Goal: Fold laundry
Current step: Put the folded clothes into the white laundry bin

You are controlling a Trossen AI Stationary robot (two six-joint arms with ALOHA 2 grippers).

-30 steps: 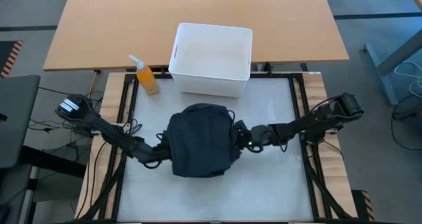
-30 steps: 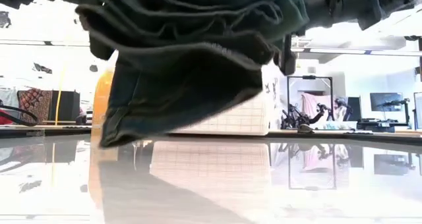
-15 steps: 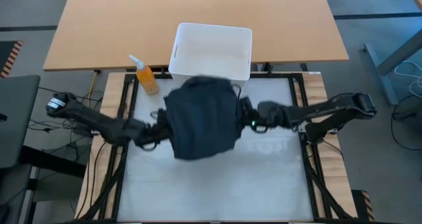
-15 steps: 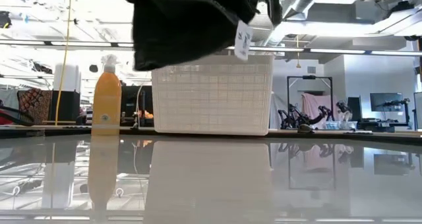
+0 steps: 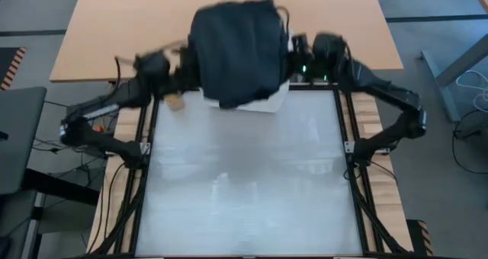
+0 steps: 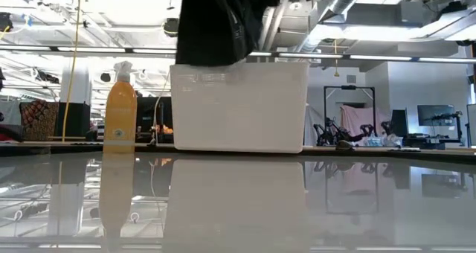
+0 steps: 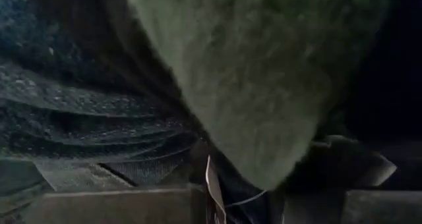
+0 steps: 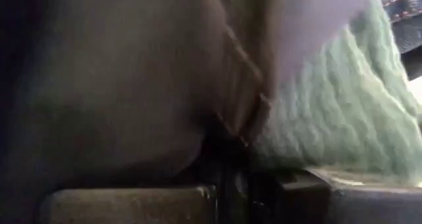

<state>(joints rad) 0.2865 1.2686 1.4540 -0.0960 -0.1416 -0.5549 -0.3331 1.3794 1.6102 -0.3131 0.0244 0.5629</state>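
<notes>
The laundry (image 5: 238,49) is a dark folded bundle of cloth, and both arms hold it up in the air, one on each side. In the view from above it hangs over the white bin (image 5: 268,100), so that only a corner of the bin shows under it. The bin stands at the far edge of the table (image 5: 244,183), and the bundle covers also a part of the wooden desk (image 5: 99,30) behind it.

The left gripper (image 5: 181,61) is at the left side of the bundle and the right gripper (image 5: 293,55) is at the right side. Each one is pressed into the cloth. In both wrist views the fabric fills almost the whole picture and lies right over the fingers, so each gripper is closed on the laundry. The left wrist view shows dark knitted cloth together with a dark green piece (image 7: 264,72).

From the height of the table, the bundle (image 6: 219,22) hangs at the top of the picture, above the rim of the bin (image 6: 238,108), and it does not touch the table. An orange spray bottle (image 6: 120,108) stands just beside the bin, on its left side.
</notes>
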